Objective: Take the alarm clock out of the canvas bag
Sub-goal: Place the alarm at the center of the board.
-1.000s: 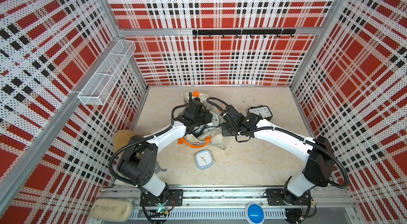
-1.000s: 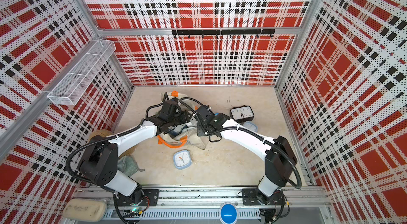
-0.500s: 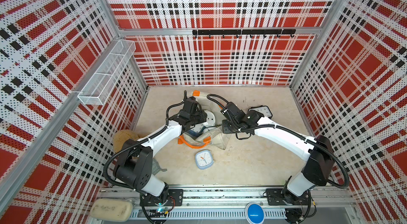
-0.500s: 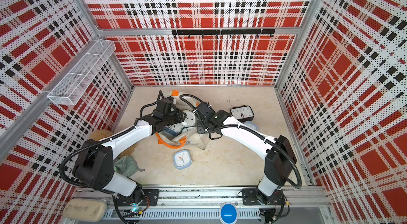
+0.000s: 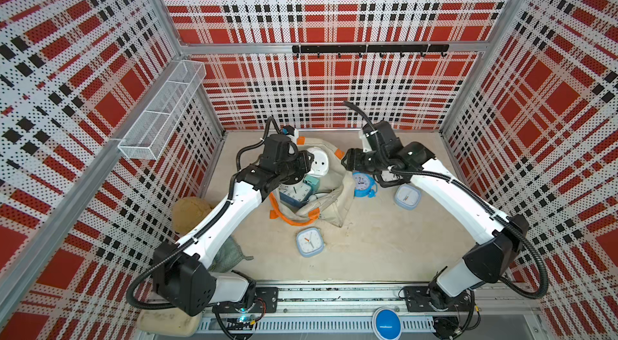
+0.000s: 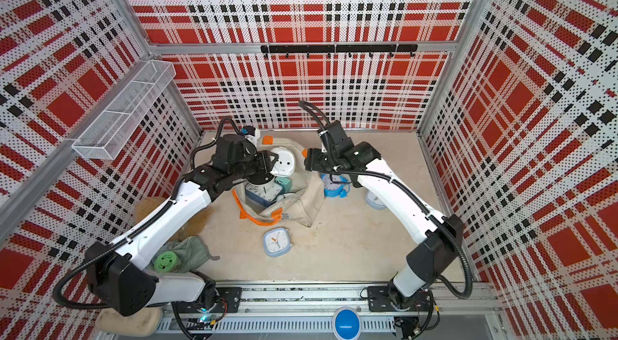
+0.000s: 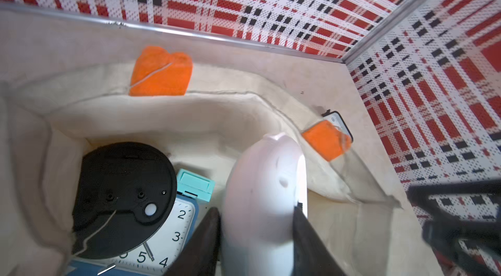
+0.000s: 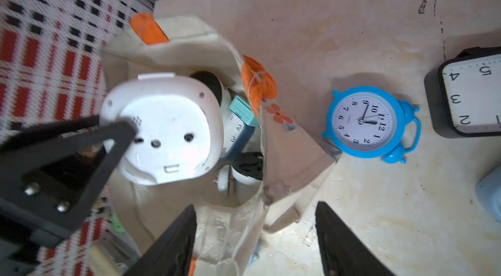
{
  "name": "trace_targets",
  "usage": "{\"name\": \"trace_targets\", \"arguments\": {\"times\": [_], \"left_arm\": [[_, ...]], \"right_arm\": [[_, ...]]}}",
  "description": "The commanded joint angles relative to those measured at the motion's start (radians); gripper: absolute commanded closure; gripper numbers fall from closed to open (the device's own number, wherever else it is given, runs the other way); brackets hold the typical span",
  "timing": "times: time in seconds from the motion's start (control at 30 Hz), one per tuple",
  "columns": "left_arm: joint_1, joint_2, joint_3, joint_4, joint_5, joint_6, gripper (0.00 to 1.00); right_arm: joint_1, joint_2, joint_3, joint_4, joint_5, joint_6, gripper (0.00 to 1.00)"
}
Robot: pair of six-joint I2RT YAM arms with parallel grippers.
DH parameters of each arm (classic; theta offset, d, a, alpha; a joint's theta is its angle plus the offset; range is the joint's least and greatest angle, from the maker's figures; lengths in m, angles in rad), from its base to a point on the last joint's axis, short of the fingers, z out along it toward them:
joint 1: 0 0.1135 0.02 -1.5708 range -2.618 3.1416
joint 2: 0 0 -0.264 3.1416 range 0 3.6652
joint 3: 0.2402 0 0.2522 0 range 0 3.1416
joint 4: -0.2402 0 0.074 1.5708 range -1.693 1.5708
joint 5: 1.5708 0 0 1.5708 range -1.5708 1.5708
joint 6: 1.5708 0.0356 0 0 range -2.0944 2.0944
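The cream canvas bag with orange handles stands open at the middle of the table. My left gripper is shut on a white alarm clock, held by its sides just above the bag's mouth. Inside the bag lie a blue square clock, a black round clock back and a teal piece. Over the bag's right rim hovers my right gripper, open, with only loose canvas below it.
On the table sit a blue twin-bell clock, a black-framed clock and two pale blue square clocks. A tan soft lump and a green cloth lie by the left arm. A wire basket hangs on the left wall.
My right gripper has opened and pulled up and away from the bag's rim. The left gripper has risen with the white clock in it.
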Motion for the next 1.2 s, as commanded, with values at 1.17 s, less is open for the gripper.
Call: {"name": "trace_targets", "arguments": {"times": [1.17], "left_arm": [[-0.437, 0.067, 0.069, 0.252, -0.395, 0.874, 0.47]], "right_arm": [[-0.391, -0.153, -0.293, -0.113, -0.663, 0.506, 0.21]]}}
